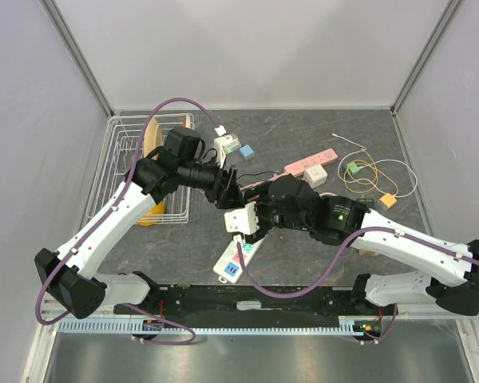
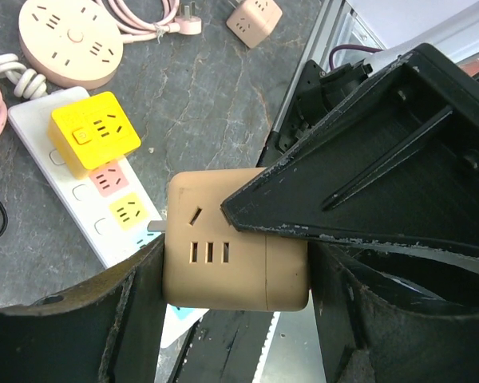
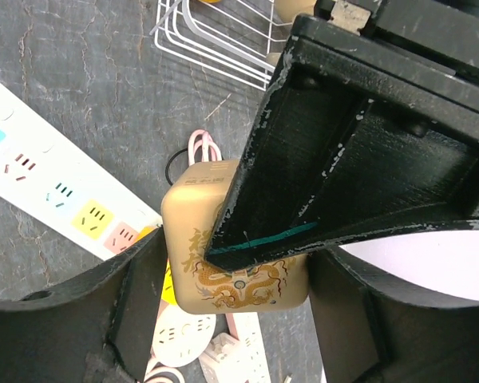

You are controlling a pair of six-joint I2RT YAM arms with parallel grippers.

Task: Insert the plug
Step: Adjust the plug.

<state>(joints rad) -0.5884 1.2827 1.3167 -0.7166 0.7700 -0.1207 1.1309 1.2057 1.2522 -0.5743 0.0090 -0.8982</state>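
- While viewed from above, hard to separate the two black claws over the middle of the tabletop, each overlapping the other.
- Clamped on the cube adapter with the left claw, fingers flush against two opposite sides. Socket face turned toward the wrist camera, partly covered by a finger of the other claw.
- Likewise clamped on that adapter with the right claw, fingers tight on both sides. Gold dragon face half hidden behind a finger of the left claw.
- Only one metal prong peeking out at the adapter's edge, the remainder out of sight.
- Held over the far end of the white power strip, itself lying near the middle of the near edge. Not touching it.
- Far end of that strip masked by both claws from above and cut off by fingers in the right wrist view.
- Next to a yellow adapter seated on the strip.
- Beyond, a round pink hub, cropped by the top edge of the left wrist view.
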